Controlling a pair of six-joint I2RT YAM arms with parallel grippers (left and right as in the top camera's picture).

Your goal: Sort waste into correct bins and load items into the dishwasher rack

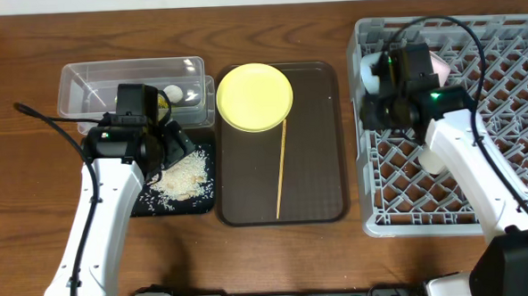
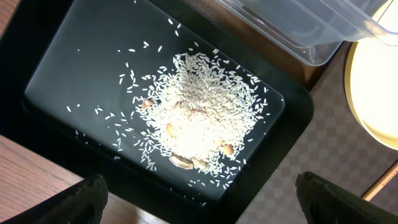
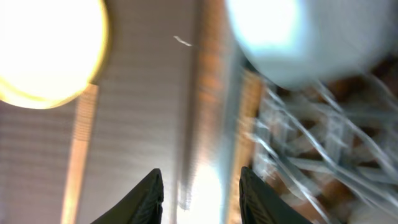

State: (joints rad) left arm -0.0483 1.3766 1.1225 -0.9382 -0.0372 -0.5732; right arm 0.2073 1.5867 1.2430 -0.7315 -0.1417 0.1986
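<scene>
Left fingers [image 2: 81,199] (spread wide) hover over rice [image 2: 199,118].

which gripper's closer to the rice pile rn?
Left. The left gripper hangs right over the rice pile on the black tray. The right gripper is far across, at the dishwasher rack's left edge, beyond the brown tray.

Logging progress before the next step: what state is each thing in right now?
Left gripper: open, over the black tray.
Right gripper: open, empty, over the rack edge.
Rice: heaped in black tray.
Tub: lidless, white scrap inside.
Plate: flat on brown tray, empty.
Chopstick: lying on brown tray.
Blue bowl: in rack.
</scene>
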